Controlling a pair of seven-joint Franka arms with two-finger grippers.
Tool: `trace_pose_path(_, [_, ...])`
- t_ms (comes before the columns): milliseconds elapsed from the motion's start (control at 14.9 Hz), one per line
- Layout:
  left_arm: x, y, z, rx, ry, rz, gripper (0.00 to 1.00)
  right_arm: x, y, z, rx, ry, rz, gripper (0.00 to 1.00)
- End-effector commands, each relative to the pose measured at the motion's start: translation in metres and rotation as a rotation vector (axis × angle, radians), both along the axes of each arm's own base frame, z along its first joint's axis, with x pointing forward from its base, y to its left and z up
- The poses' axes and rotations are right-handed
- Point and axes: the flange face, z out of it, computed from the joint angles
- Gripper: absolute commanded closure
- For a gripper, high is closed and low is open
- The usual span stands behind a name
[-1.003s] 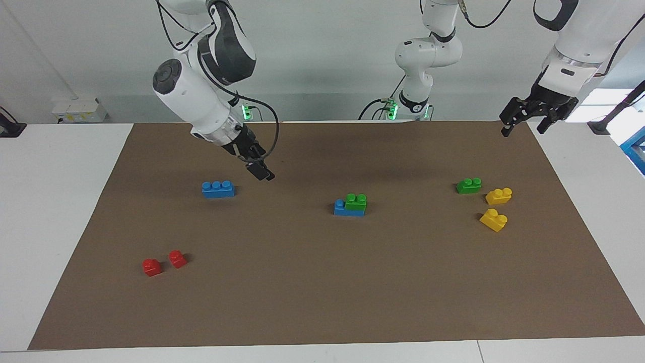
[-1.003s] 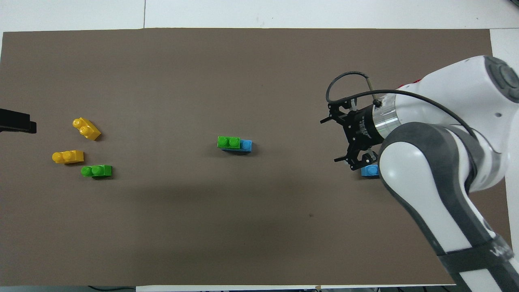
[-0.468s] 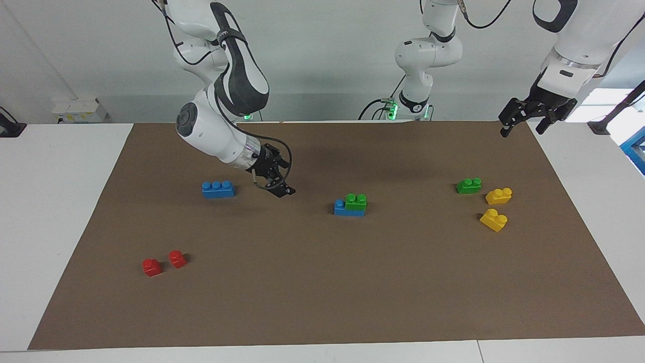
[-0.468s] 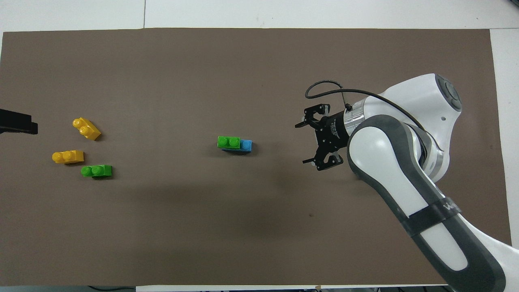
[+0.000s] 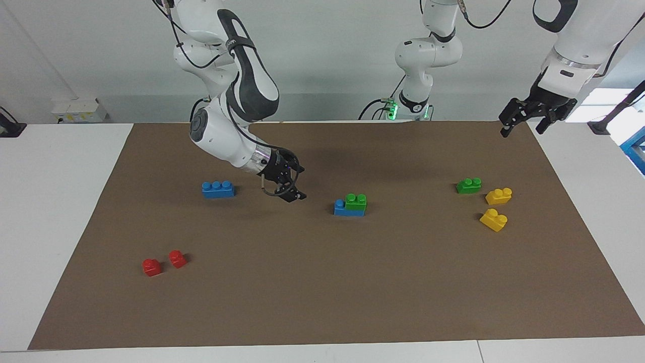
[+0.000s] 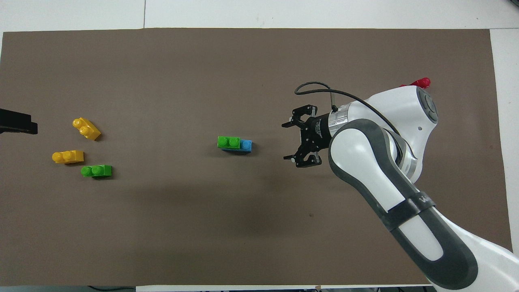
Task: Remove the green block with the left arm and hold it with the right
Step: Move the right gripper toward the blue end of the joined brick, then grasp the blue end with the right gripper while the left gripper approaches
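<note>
A green block (image 5: 356, 201) sits pressed on one end of a blue brick (image 5: 342, 207) at the middle of the brown mat; the stack also shows in the overhead view (image 6: 228, 142). A second green block (image 5: 468, 185) lies loose toward the left arm's end, also in the overhead view (image 6: 96, 170). My right gripper (image 5: 296, 195) is open and empty, low over the mat beside the stack, a short gap from the blue brick's bare end; the overhead view shows it too (image 6: 285, 140). My left gripper (image 5: 522, 128) is open and empty, raised over the mat's edge at the left arm's end.
Two yellow bricks (image 5: 499, 195) (image 5: 494, 220) lie by the loose green block. A blue three-stud brick (image 5: 217, 189) lies toward the right arm's end, under that arm. Two red blocks (image 5: 152, 266) (image 5: 177, 258) lie farther from the robots. The mat's edge (image 5: 302, 344) runs farthest out.
My right gripper has moved from beside the blue three-stud brick toward the green-on-blue stack and dropped lower. The left gripper has stayed in place. No block has moved.
</note>
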Motion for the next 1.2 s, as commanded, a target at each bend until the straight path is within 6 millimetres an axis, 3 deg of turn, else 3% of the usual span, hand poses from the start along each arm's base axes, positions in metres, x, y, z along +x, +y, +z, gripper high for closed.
trace_pose_path(0, [-0.009, 0.001, -0.002, -0.008, 0.004, 0.024, 0.00, -0.006, 0.024, -0.020, 0.002, 0.010, -0.026, 0.05])
trace_pose_path(268, [-0.011, -0.008, -0.004, -0.013, 0.005, 0.142, 0.00, -0.007, 0.031, -0.039, -0.009, 0.024, -0.032, 0.05])
trace_pose_path(401, [-0.011, -0.016, -0.006, -0.016, 0.008, 0.245, 0.00, -0.014, 0.053, -0.047, -0.001, 0.014, -0.044, 0.05])
trace_pose_path(669, [-0.016, -0.055, -0.008, -0.023, 0.010, 0.438, 0.00, -0.018, 0.072, -0.068, -0.002, -0.002, -0.092, 0.05])
trace_pose_path(803, [-0.019, -0.067, -0.011, -0.032, 0.018, 0.557, 0.00, -0.019, 0.072, -0.075, -0.006, 0.003, -0.096, 0.05])
trace_pose_path(1137, [-0.036, -0.112, -0.032, -0.067, -0.003, 0.856, 0.00, -0.020, 0.082, -0.092, -0.016, -0.008, -0.122, 0.06])
